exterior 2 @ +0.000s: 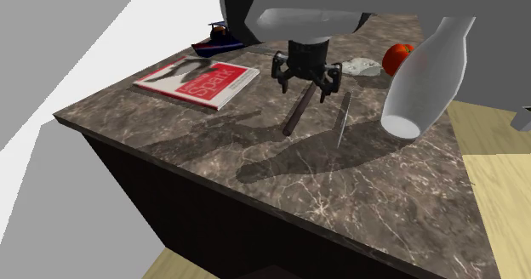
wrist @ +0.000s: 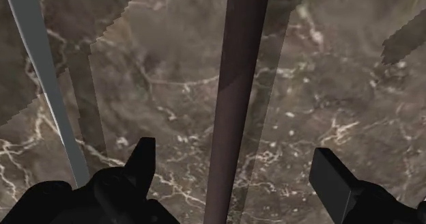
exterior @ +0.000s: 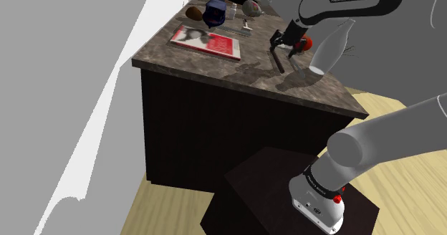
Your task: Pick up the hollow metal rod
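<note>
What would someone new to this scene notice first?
The black gripper hangs open over a dark rod lying on the marbled counter, the rod running between its fingers untouched. A red book lies toward the second exterior view's left, a big white bottle at its right.

The countertop [exterior 2: 357, 192] looks like polished stone, brown-grey with white veins and smooth. Lying on it, the rod [wrist: 235, 100] is smooth and dark brown with a dull satin sheen. Beside the rod, a thin strip [wrist: 41, 72] looks like pale grey metal. Above the rod, the gripper [exterior 2: 305, 88] is matt black. Near the rod, the book [exterior 2: 197, 80] has a glossy red cover.
</note>
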Available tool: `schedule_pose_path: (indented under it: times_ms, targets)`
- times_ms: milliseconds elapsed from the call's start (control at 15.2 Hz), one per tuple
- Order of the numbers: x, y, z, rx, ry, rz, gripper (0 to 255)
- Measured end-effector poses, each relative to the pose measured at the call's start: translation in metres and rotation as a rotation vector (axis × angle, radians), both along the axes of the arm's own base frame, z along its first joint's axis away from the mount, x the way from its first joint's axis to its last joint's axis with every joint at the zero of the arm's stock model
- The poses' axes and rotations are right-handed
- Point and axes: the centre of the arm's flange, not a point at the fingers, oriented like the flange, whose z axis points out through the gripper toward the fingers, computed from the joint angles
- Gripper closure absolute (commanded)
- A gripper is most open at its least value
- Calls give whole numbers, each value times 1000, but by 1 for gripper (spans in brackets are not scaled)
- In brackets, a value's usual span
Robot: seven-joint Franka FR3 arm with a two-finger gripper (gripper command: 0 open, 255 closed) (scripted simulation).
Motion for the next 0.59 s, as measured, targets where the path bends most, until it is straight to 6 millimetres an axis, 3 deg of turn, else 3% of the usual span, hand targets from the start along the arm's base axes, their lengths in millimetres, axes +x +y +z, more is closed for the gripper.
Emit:
schedule_pose_path:
  times_ms: [330,396,594]
  targets:
    - [1,0,-22,0,-1,-3,0]
    - [1,-1,-23,0,-1,-3,255]
    - [0,-1,-24,-1,-2,-3,255]
